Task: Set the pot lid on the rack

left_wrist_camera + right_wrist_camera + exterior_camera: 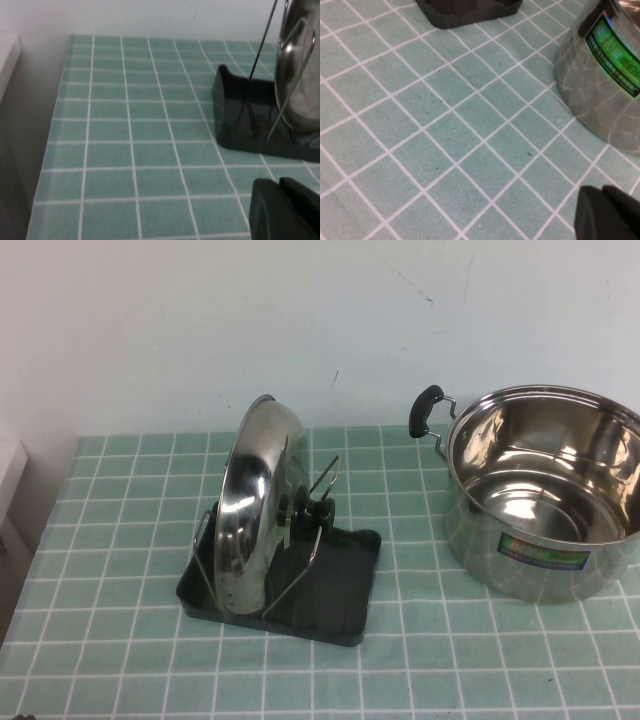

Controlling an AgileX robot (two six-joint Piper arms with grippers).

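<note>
The shiny domed pot lid [250, 502] stands on edge between the wire prongs of the dark rack [345, 585]. Its black knob [312, 512] faces the pot. No gripper touches it and neither arm shows in the high view. In the left wrist view my left gripper [281, 184] is shut and empty, low over the tiled cloth, short of the rack [240, 117] and the lid [300, 85]. In the right wrist view my right gripper [602, 191] is shut and empty over the cloth, short of the rack and the pot.
The deep steel pot [545, 505] with a black handle [425, 410] and a coloured label stands at the right, also in the right wrist view [600, 85]. A green tiled cloth [130, 560] covers the table. A white wall lies behind it.
</note>
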